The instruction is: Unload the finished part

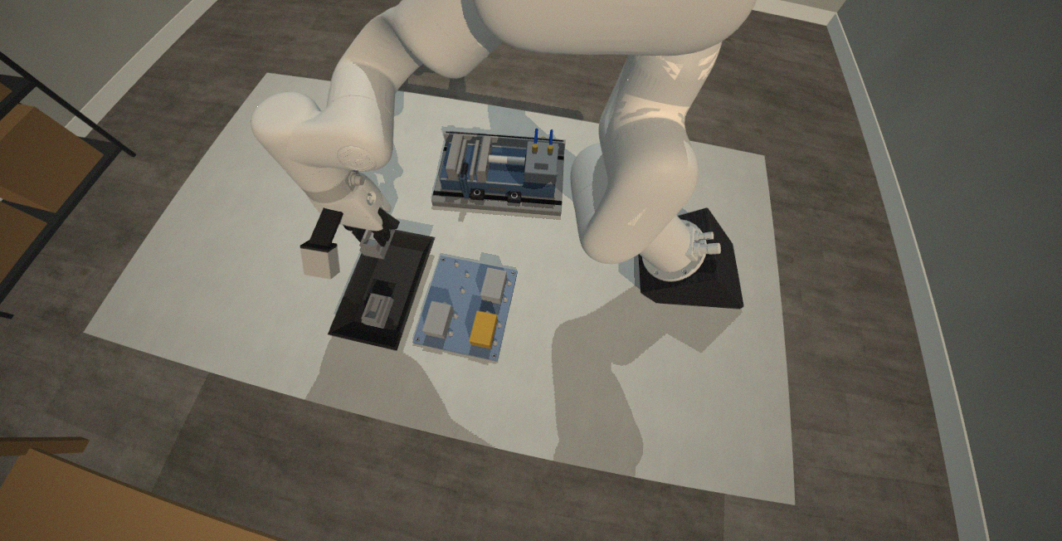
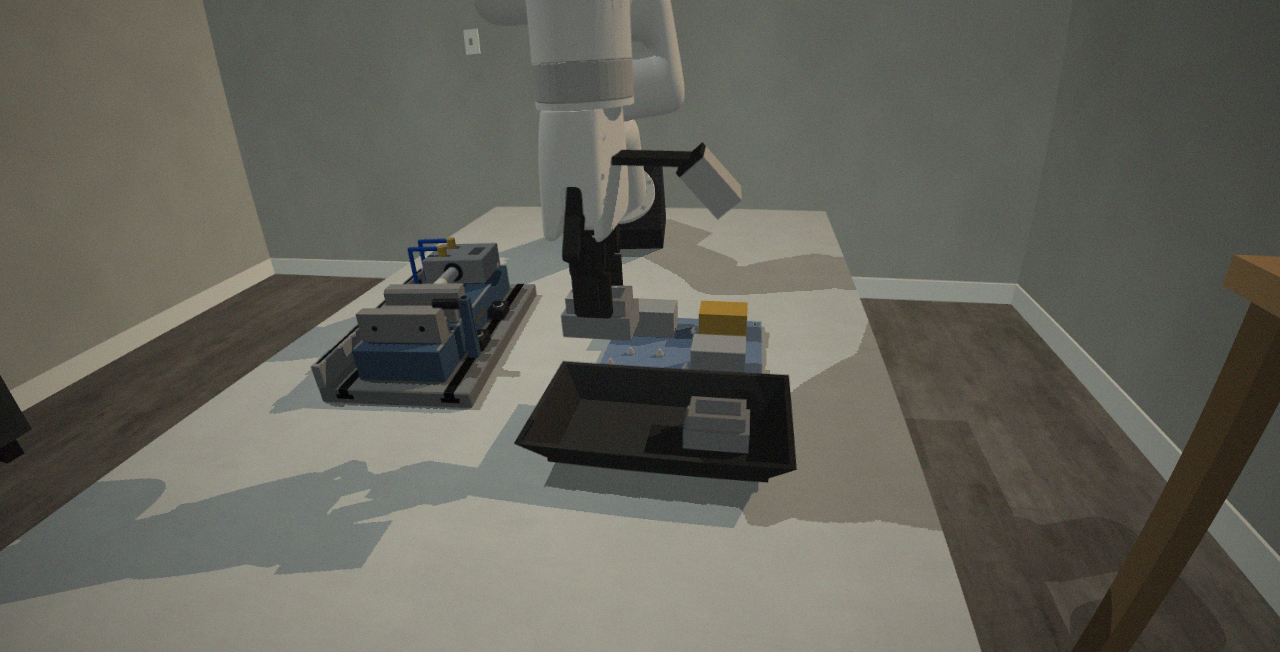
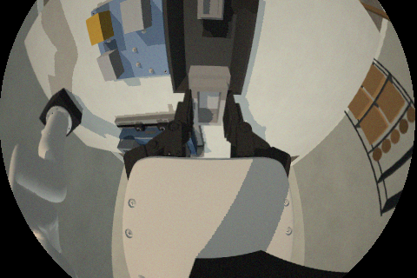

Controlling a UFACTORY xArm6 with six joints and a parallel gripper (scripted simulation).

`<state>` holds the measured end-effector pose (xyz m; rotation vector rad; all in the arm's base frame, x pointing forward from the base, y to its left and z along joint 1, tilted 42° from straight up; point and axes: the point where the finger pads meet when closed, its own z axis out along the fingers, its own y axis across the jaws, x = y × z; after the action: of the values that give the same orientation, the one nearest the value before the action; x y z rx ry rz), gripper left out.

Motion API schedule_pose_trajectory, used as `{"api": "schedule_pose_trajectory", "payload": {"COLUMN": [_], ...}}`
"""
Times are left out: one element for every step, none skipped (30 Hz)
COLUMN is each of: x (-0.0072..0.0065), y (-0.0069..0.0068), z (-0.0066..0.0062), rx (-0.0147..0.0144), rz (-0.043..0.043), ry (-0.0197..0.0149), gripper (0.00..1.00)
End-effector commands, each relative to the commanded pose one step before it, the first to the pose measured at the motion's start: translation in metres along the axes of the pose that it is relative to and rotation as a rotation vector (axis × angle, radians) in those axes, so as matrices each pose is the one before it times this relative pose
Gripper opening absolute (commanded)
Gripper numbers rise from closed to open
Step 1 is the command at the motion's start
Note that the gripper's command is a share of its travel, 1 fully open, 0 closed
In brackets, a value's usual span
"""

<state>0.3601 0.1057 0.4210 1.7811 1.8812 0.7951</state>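
Wrist view only: part [image 3: 210, 89] pocket

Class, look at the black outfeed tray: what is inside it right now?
One grey part with its pocket up sits on the outfeed tray floor near one end. The gripper holds another grey part above the other end; the floor beneath is partly hidden.

A grey finished part [image 2: 601, 315], a small block with a rectangular pocket, hangs level above the near-vise end of the black outfeed tray [image 2: 572, 449], clear of its floor. A second grey pocketed block [image 2: 716, 423] lies flat inside, pocket up. The blue-bodied vise [image 1: 499, 166] stands open nearby.
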Motion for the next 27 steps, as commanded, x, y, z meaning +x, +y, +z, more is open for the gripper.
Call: {"api": "schedule_pose_trajectory", "payload": {"x": [0.00022,0.00000,0.00000,0.00000,0.00000,0.00000,0.00000,-0.00001,0.00000,0.00000,0.00000,0.00000,0.00000,-0.00001,0.00000,0.00000,-0.00001,0.00000,0.00000,-0.00001,0.00000,0.00000,-0.00001,0.00000,-0.00001,0.00000,0.00000], "y": [0.00131,0.00000,0.00000,0.00001,0.00001,0.00001,0.00000,0.00000,0.00000,0.00000,0.00001,0.00001,0.00001,0.00000,0.00002,0.00001,0.00000,0.00001,0.00001,0.00000,0.00002,0.00001,0.00000,0.00002,0.00001,0.00000,0.00000], "z": [0.00035,0.00070,0.00076,0.00082,0.00089,0.00096,0.00103,0.00110,0.00000,0.00000,0.00117,0.00124,0.00131,0.00137,0.00144,0.00150,0.00155,0.00161,0.00166,0.00171,0.00176,0.00181,0.00185,0.00189,0.00192,0.00000,0.00000], "rx": [-0.00378,0.00005,0.00005,0.00000,0.00000,0.00000,0.00000,0.00000,0.00000,0.00000,0.00000,0.00000,0.00000,0.00000,0.00000,0.00000,0.00000,0.00000,0.00000,0.00000,0.00000,0.00000,0.00000,0.00000,0.00000,0.00000,0.00000], "rz": [0.00053,0.00009,0.00009,0.00000,0.00000,0.00000,0.00000,0.00000,0.00000,0.00000,0.00000,0.00000,0.00000,0.00000,0.00000,0.00000,0.00000,0.00000,0.00000,0.00000,0.00000,0.00000,0.00000,0.00000,0.00000,0.00000,0.00000], "ry": [0.00111,0.00001,0.00001,0.00000,0.00000,0.00000,0.00000,0.00000,0.00000,0.00000,0.00000,0.00000,0.00000,0.00000,0.00000,0.00000,0.00000,0.00000,0.00000,0.00000,0.00000,0.00000,0.00000,0.00000,0.00000,0.00000,0.00000], "gripper": [0.00,0.00,0.00,0.00,0.00,0.00,0.00,0.00,0.00,0.00,0.00,0.00,0.00,0.00,0.00,0.00,0.00,0.00,0.00,0.00,0.00,0.00,0.00,0.00,0.00,0.00,0.00]}}
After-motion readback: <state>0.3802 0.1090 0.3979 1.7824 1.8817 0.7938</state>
